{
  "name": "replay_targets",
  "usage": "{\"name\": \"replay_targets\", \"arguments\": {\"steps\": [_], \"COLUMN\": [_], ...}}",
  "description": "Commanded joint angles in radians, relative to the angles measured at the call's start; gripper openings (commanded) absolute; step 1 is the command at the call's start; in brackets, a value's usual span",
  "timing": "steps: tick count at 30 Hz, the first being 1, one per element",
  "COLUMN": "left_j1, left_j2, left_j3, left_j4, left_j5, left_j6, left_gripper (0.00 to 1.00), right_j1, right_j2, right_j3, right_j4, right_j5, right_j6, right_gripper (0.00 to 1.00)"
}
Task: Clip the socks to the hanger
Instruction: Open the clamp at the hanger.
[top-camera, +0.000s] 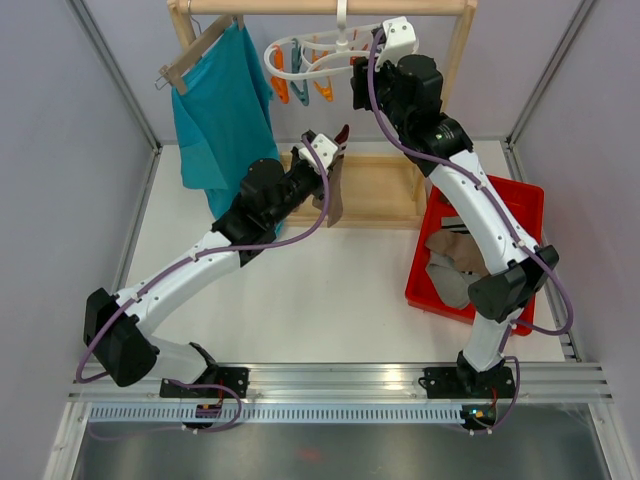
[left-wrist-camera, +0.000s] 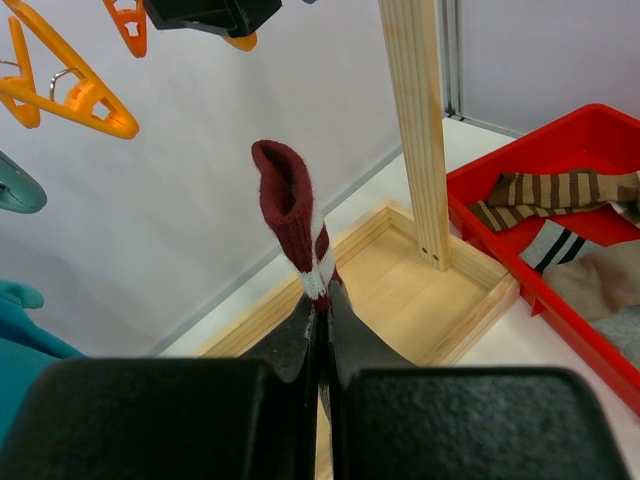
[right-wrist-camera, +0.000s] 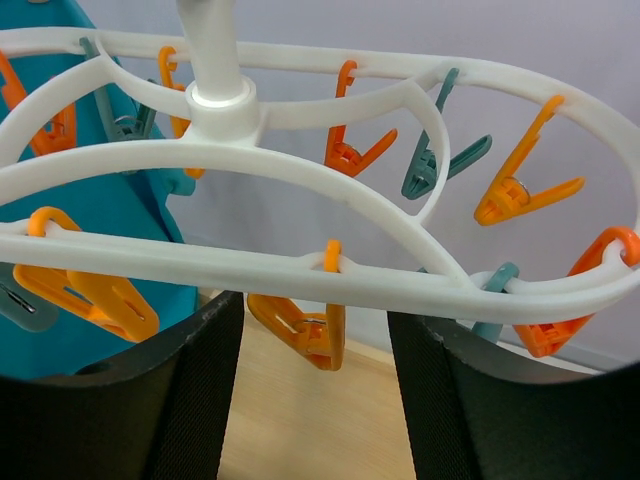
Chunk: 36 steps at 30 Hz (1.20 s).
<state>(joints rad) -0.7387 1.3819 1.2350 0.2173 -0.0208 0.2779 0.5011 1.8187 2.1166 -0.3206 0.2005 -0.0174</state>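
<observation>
**Held sock (left-wrist-camera: 290, 215) sits below & nearer than hanger (right-wrist-camera: 300, 268)**

L gripper (left-wrist-camera: 322, 300) is clamped on the dark red sock, long axis upright, free end up. R gripper (right-wrist-camera: 312, 385) (the nearer arm to the hanger) has jaws apart, an orange clip (right-wrist-camera: 303, 330) between its fingers

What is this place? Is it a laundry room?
Probably a robot lab set up for laundry: two arms bolted to a table, a clip hanger on a wooden rack, socks in a red bin.

Robot lab: grey panel walls (top-camera: 50, 150), aluminium mounting rail (top-camera: 330, 378).
</observation>
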Motion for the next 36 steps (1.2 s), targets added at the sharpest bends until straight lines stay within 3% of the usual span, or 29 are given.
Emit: {"name": "replay_targets", "arguments": {"steps": [1, 6, 13, 15, 24, 30, 36], "left_j1": [0.005, 0.005, 0.007, 0.007, 0.010, 0.012, 0.010], "left_j2": [0.009, 0.011, 0.026, 0.034, 0.078, 0.143, 0.229], "left_j3": [0.050, 0.055, 0.063, 0.069, 0.103, 0.135, 0.142], "left_j4": [0.027, 0.028, 0.028, 0.028, 0.050, 0.079, 0.223], "left_j5": [0.016, 0.016, 0.042, 0.044, 0.044, 0.025, -0.076], "left_j6": [0.015, 0.017, 0.014, 0.014, 0.021, 0.024, 0.052], "left_gripper": [0.02, 0.02, 0.02, 0.02, 0.02, 0.02, 0.02], "right_j1": [0.004, 0.005, 0.013, 0.017, 0.028, 0.030, 0.030], "right_j2": [0.016, 0.016, 0.011, 0.007, -0.006, -0.009, -0.030], "right_j3": [0.063, 0.074, 0.074, 0.074, 0.068, 0.080, 0.112], "right_j4": [0.037, 0.032, 0.023, 0.022, 0.009, -0.014, -0.046], "right_j5": [0.013, 0.013, 0.016, 0.013, 0.019, 0.060, 0.071], "right_j6": [-0.019, -0.015, -0.010, -0.009, 0.008, 0.045, 0.080], "right_gripper": [0.64, 0.58, 0.35, 0.34, 0.13, 0.03, 0.00]}}
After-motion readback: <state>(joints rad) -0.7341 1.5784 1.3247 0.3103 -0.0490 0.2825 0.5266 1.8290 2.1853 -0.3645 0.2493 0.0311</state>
